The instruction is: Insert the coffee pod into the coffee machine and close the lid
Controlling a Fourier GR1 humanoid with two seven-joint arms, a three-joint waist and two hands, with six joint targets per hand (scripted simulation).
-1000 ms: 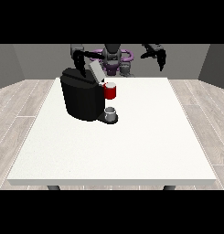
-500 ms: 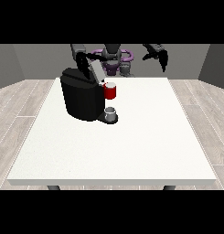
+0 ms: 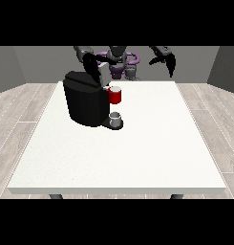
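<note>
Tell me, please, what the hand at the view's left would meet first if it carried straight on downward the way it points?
Most likely the top of the black coffee machine: the hand at the view's left hangs right above its upper edge. How near they are in depth is unclear from this view.

Grey-and-purple torso (image 3: 119,61) — dark head, black arms ending in black hands with slim fingers (image 3: 172,67).

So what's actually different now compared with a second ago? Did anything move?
The hand at the view's left has come down onto the top of the black coffee machine, where the lid, raised a second ago, still looks raised. The hand at the view's right has drifted slightly but holds nothing. The red part at the machine's front, the small cup beneath it and the white table stayed put.
</note>
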